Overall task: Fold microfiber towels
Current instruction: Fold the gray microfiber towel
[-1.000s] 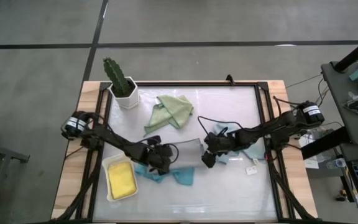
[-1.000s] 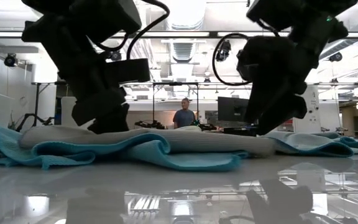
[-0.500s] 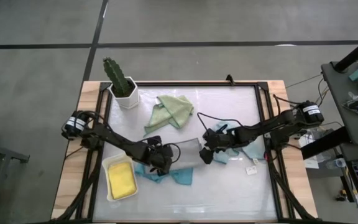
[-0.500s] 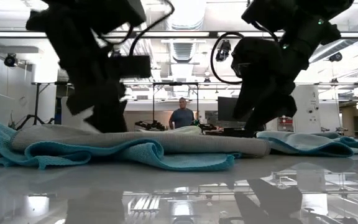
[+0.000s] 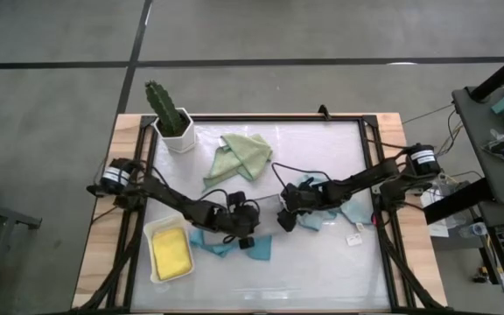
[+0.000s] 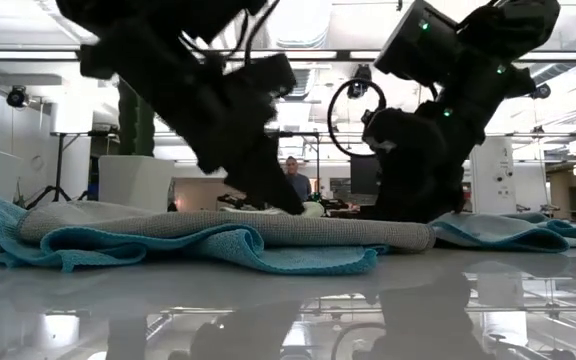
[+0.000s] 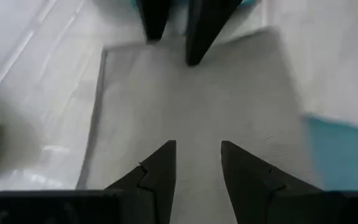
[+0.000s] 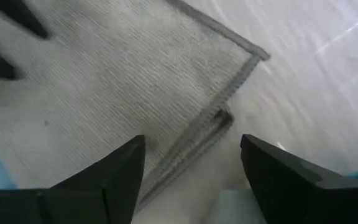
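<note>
Grey towel (image 7: 185,106) flat btwn L tool (image 7: 197,165), R tool (image 8: 188,168), both open.

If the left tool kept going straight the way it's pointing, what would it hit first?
Most likely the grey towel, which lies flat just past the left tool. Beyond that are the right tool's fingers, though depth is hard to judge.

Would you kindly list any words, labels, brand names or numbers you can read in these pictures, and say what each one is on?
None can be read.
The small white tag on the table near the right edge: any print is too small to read.
The towels carry no visible label.
</note>
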Robot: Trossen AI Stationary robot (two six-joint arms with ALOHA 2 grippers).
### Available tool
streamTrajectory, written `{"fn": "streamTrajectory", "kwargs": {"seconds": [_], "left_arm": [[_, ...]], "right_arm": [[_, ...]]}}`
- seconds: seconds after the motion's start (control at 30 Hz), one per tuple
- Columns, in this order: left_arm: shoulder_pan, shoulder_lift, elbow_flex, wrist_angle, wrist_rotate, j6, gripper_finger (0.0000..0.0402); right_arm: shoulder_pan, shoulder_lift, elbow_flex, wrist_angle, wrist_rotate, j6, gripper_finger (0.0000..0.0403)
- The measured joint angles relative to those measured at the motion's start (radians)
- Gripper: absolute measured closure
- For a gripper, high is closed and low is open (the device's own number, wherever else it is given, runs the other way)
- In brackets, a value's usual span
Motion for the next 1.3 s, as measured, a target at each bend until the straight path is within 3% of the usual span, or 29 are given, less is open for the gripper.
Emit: {"fn": "streamTrajectory", "kwargs": {"seconds": [0.43, 0.67, 1.07, 1.3], "left_arm": [[0.02, 0.059, 0.0, 0.012, -0.003, -0.026, 0.0288], [0.02, 0.059, 0.0, 0.013, -0.003, -0.026, 0.0288], [0.02, 0.059, 0.003, 0.013, -0.003, -0.026, 0.0288], [0.014, 0.002, 0.005, -0.002, 0.025, 0.003, 0.0288]], "right_arm": [[0.0, 0.002, 0.0, 0.138, -0.085, -0.043, 0.0188], [-0.002, 0.01, 0.0, 0.153, -0.077, -0.043, 0.0247], [-0.002, 0.008, 0.0, 0.157, -0.076, -0.078, 0.0384], [-0.006, -0.027, 0.004, 0.07, -0.078, -0.088, 0.0394]]}}
